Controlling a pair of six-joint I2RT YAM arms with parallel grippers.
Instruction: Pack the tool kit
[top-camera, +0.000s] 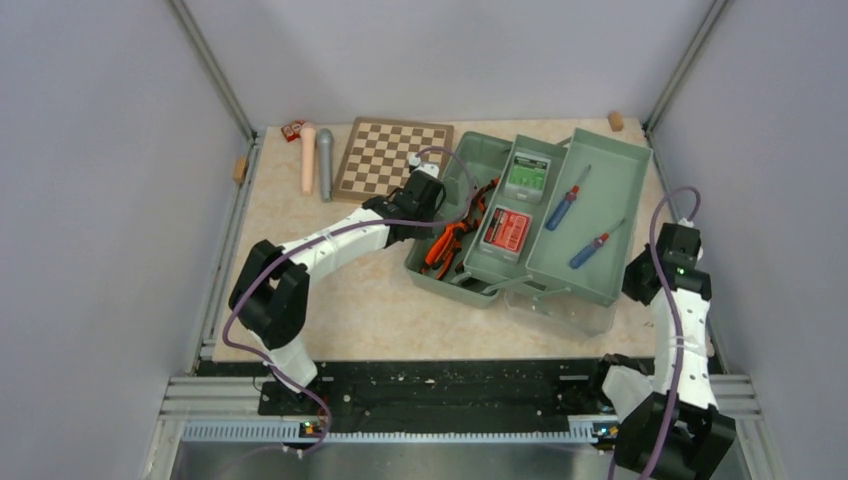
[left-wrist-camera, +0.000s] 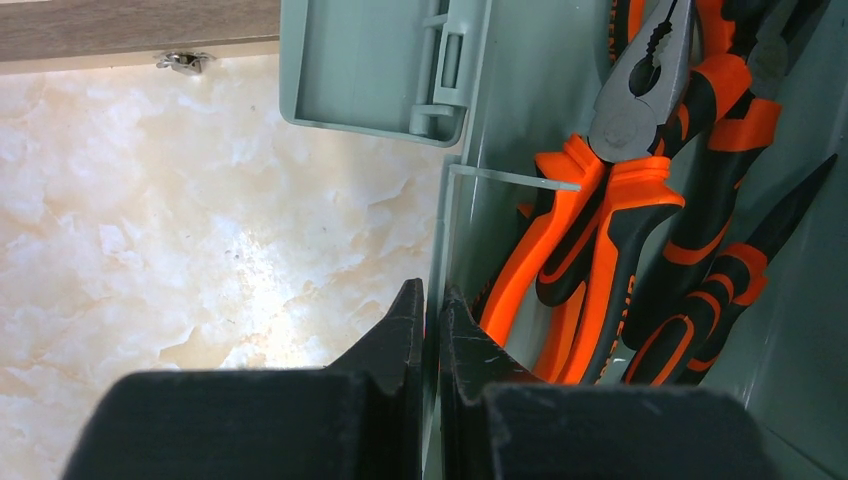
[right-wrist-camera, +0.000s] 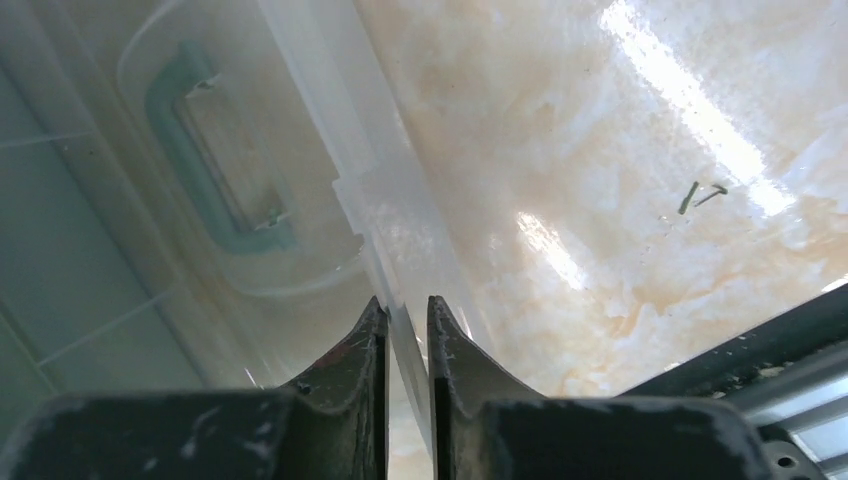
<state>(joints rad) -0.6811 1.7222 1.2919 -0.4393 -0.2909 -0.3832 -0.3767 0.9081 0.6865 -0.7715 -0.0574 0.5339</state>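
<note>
Tool kit (top-camera: 615, 175): sage-green plastic box, opened out on the tabletop (left-wrist-camera: 200, 200) with its trays fanned and its translucent lid (right-wrist-camera: 300, 120) folded down on the near side.

Contents:
- orange-handled pliers (left-wrist-camera: 600, 230), just right of the left jaws
- two screwdrivers (top-camera: 565, 205), loose in the tray beyond the right jaws
- red-labelled box (top-camera: 508, 230) and green-labelled box (top-camera: 527, 175), in the middle tray

Handling, by judgement: the shell is rigid, but the thin walls and lid will likely flex. Hinged parts will swing and loose tools will slide. Loaded, it should be moderately heavy. Best held at a wall rim, the lid edge or the handle (right-wrist-camera: 200, 160).

Left gripper (left-wrist-camera: 430, 300): jaws pressed onto the side wall (left-wrist-camera: 443, 230) of the pliers compartment. Right gripper (right-wrist-camera: 405, 310): jaws nipping the lid's edge.
</note>
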